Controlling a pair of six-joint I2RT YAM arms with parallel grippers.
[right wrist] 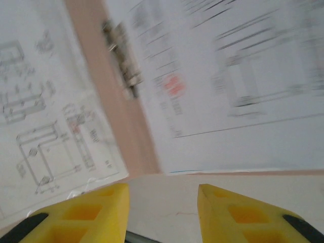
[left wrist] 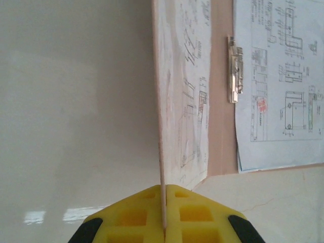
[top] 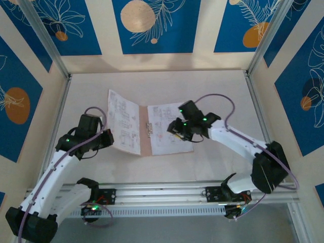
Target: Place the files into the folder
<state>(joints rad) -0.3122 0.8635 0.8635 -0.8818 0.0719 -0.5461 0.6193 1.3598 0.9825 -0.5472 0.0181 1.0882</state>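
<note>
Left fingers (left wrist: pixel 152 210) are pressed tight together, pinching the near edge of the folder (left wrist: pixel 223 126) by its left cover, possibly with the printed sheet (left wrist: pixel 190 76) that lies against it, though the edge-on view makes that hard to call. The cover stands raised off the surface (left wrist: pixel 76 126), straight ahead of them. Right fingers (top: pixel 174 129) are spread with nothing between them, over the second printed sheet (top: pixel 159 142) on the folder's right half, with the metal clip (left wrist: pixel 234 71) ahead to their left.
</note>
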